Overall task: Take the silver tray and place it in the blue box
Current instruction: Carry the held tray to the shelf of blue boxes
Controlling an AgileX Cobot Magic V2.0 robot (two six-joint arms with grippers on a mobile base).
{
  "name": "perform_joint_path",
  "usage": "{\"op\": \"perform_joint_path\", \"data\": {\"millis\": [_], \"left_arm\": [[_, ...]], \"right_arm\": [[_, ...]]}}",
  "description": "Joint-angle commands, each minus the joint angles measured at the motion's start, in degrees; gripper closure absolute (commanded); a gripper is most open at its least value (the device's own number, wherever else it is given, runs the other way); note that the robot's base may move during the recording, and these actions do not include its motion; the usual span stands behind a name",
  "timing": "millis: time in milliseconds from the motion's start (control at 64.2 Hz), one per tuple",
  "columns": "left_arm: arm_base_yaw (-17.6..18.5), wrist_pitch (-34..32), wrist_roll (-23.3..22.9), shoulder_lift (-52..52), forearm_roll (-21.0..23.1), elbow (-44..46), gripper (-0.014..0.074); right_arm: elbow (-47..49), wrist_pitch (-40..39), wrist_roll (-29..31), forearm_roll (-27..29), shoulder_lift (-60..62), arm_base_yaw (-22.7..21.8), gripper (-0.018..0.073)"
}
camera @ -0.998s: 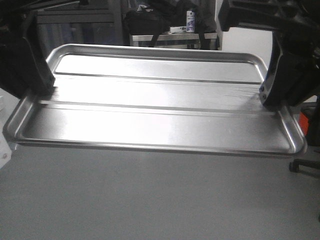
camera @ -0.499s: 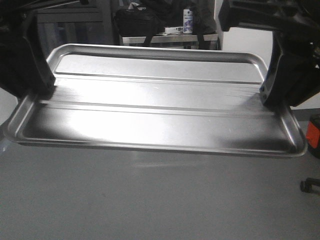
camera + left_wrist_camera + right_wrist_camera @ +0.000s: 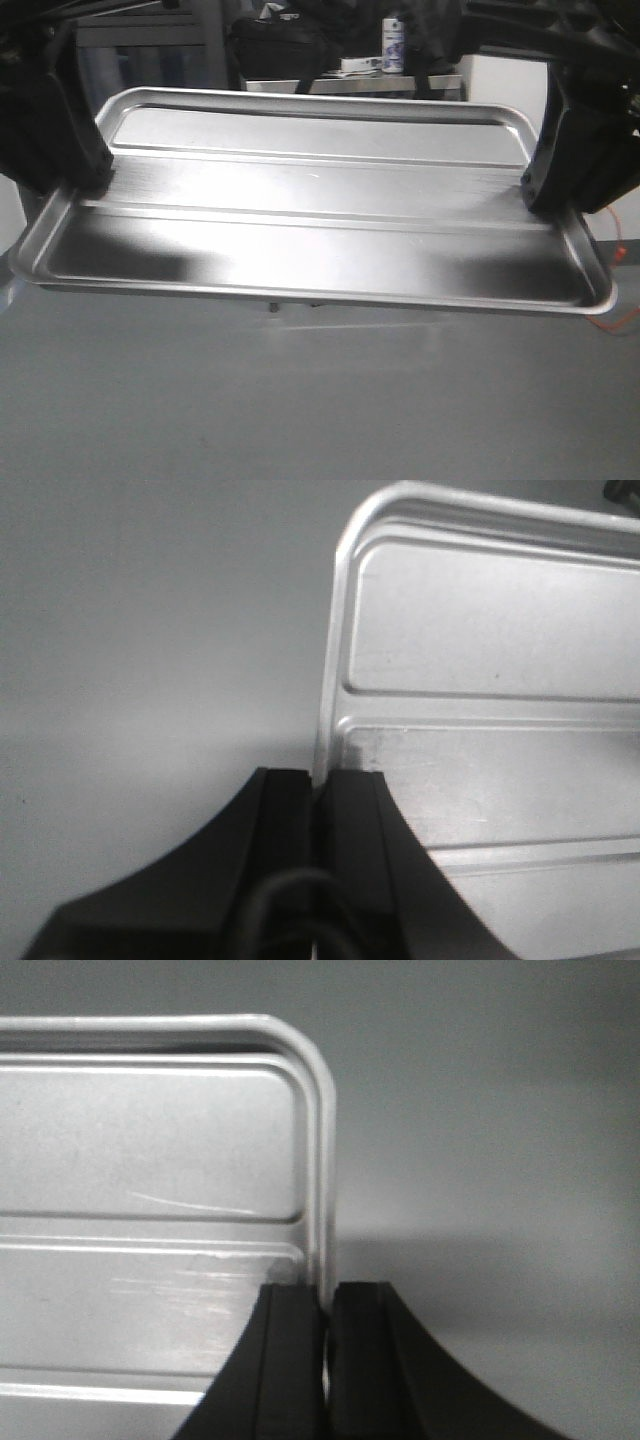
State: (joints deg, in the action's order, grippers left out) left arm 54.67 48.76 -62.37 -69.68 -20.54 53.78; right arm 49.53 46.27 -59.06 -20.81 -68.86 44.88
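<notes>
The silver tray [image 3: 310,215] hangs level in the air across the front view, held by both ends above the grey floor. My left gripper [image 3: 85,180] is shut on its left rim; in the left wrist view the black fingers [image 3: 318,780] pinch the tray's [image 3: 480,680] raised edge. My right gripper [image 3: 545,195] is shut on the right rim; in the right wrist view the gripper [image 3: 327,1295] clamps the edge of the tray [image 3: 150,1160]. The blue box is out of view.
Grey floor [image 3: 300,400] lies below the tray. Behind it stands a table with a black bag [image 3: 275,45] and a white bottle [image 3: 394,45]. An orange cable [image 3: 622,250] shows at the right edge.
The tray stays gripped at both ends. The background has shifted rightwards: the bottle and table moved right, and the orange item and castor at the right went out of view.
</notes>
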Motion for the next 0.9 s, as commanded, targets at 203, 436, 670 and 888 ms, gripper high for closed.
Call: {"op": "perform_joint_path", "data": {"millis": [203,436,670,888], "left_arm": [[0.2,0.1,-0.9,1.4,-2.5,1.5,0.07],[0.2,0.1,-0.9,1.4,-2.5,1.5,0.07],[0.2,0.1,-0.9,1.4,-2.5,1.5,0.07],[0.2,0.1,-0.9,1.4,-2.5,1.5,0.07]], "right_arm": [[1.3,0.4,0.2,-2.7,1.6,-0.1,0.0527],[1.3,0.4,0.2,-2.7,1.6,-0.1,0.0527],[1.3,0.5,0.2,-2.7,1.6,-0.1,0.0527],[1.3,0.6,0.2,-2.7,1.6,-0.1,0.0527]]}}
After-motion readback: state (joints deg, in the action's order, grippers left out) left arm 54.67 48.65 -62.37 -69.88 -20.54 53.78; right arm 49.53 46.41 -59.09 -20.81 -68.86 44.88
